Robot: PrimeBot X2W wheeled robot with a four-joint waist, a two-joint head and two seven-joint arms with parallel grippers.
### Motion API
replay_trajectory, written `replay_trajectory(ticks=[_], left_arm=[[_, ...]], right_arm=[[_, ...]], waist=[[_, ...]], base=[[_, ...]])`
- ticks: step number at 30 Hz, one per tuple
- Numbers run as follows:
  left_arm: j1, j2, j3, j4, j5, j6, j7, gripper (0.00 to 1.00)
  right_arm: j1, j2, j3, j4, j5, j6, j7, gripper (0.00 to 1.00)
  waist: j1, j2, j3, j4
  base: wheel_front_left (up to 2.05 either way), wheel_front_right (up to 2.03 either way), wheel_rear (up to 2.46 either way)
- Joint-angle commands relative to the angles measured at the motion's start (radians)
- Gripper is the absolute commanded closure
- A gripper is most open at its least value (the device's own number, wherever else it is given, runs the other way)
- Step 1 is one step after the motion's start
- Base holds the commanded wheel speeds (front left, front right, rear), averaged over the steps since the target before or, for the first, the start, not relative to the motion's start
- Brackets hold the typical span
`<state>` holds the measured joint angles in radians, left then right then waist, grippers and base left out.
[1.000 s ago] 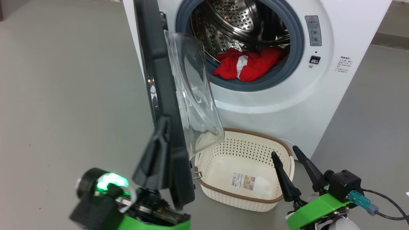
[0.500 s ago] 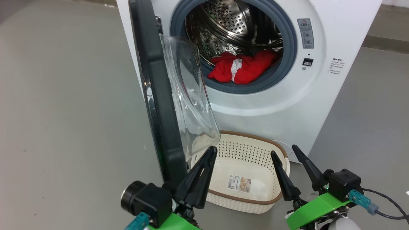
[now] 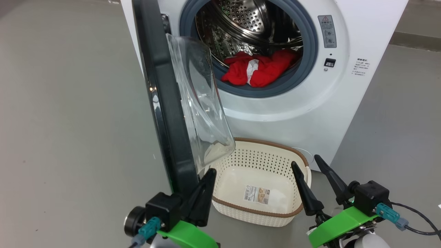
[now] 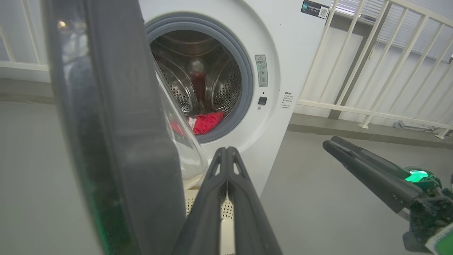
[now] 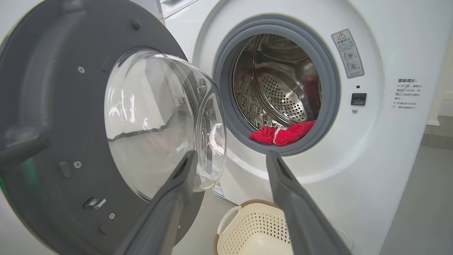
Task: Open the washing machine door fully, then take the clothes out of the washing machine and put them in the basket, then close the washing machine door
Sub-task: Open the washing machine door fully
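Grey floor [image 3: 62, 103] spreads round the washing machine [image 3: 344, 113], and the washing machine door [image 3: 162, 103] stands swung out edge-on to the head view, roughly square to the machine's front (wide enough to reach past, I judge, though perhaps short of fully open). The clothes [image 3: 262, 70] lie in a red heap on the lower lip of the drum [image 3: 241, 17], their long axis running across the opening from side to side. Below the opening, on the floor close against the machine, sits the basket [image 3: 256, 156], with no garment in it yet. The left end effector [image 3: 211, 174] has its fingers pressed together on nothing, just beside the door's lower edge on the glass side; whether it touches the frame I cannot tell. The right end effector [image 3: 305, 161] has its fingers spread apart and empty, over the basket's right rim and pointing up toward the drum. From it the clothes lie ahead and above with nothing between, while the door crowds the left arm, so the right arm looks better placed for the reach.
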<state>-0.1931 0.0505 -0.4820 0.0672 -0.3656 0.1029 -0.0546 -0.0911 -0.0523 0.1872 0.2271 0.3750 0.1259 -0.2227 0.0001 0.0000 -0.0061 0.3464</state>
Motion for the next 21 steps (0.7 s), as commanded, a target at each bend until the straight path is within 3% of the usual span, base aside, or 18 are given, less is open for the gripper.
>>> replay_trajectory(ticks=[1, 21], left_arm=[[-0.051, 0.007, 0.040, -0.017, 0.005, 0.007, -0.010, 1.00], [-0.041, 0.023, 0.096, 0.045, -0.003, 0.078, -0.057, 1.00]], right_arm=[[-0.017, 0.002, 0.020, -0.030, -0.007, 0.005, -0.001, 0.00], [-0.008, 0.002, 0.014, -0.034, -0.008, 0.005, 0.007, 0.00]], waist=[[-0.0001, 0.0000, 0.001, 0.001], [-0.0001, 0.0000, 0.002, 0.058]], base=[[0.00, 0.00, 0.00], [0.00, 0.00, 0.00]])
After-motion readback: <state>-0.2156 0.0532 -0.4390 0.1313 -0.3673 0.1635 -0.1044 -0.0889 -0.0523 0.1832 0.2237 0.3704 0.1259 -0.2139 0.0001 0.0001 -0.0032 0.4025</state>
